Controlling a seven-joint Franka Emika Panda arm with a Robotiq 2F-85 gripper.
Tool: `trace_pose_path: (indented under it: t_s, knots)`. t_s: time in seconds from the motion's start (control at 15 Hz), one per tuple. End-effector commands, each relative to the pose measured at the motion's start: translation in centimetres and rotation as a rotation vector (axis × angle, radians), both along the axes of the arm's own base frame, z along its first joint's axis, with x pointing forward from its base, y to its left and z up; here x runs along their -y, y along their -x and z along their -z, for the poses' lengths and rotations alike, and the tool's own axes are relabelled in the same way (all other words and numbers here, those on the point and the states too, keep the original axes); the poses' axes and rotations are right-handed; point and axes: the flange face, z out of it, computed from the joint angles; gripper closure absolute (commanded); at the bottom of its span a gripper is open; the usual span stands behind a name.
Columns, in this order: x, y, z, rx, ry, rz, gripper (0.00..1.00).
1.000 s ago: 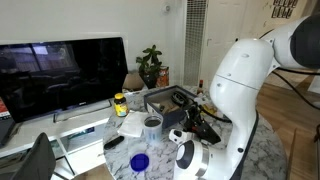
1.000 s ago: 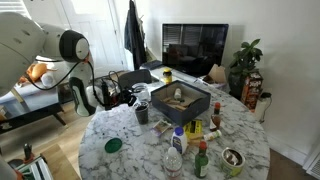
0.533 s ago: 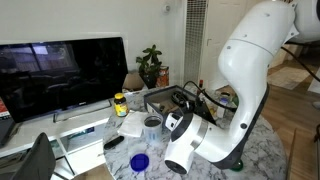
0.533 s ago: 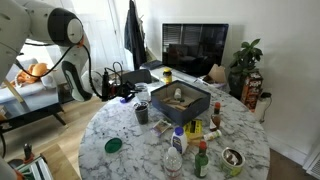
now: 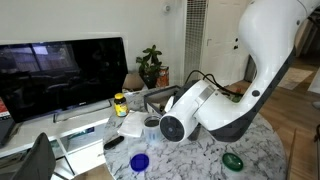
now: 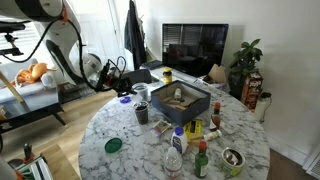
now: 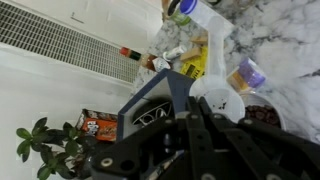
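My gripper (image 7: 196, 102) shows in the wrist view as two dark fingers closed on a white scoop. It hangs above the table, over the rim of a dark open box (image 7: 150, 105). In an exterior view the gripper (image 6: 126, 86) is at the far left edge of the round marble table (image 6: 240, 120), next to the black box (image 6: 180, 100) and a small cup (image 6: 142, 112). In an exterior view the white arm (image 5: 215, 105) hides the gripper.
Several bottles (image 6: 185, 145) stand at the table's front, with a green lid (image 6: 113, 146) and a small bowl (image 6: 233, 158). A yellow bottle (image 5: 120, 102), blue lid (image 5: 139, 161), green lid (image 5: 232, 160), TV (image 5: 60, 75) and plant (image 6: 246, 60) are around.
The arm has turned the gripper. The gripper has stayed at the table's edge near the box. The white scoop is still held.
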Motion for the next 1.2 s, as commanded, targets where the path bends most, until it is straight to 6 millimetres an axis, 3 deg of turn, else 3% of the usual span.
trace_pose_path:
  t_s: [0.0,0.27,0.53,1.13]
  knots:
    - [0.3,1.0,-2.1,-0.057,-0.192,0.033,0.99]
    - [-1.1,1.2,-3.7,-0.101,-0.380,0.041,0.99]
    - [-2.5,1.8,-4.1,-0.166,-0.527,0.038,0.99]
    - [-5.4,4.7,-0.2,-0.357,-0.774,0.031,0.99]
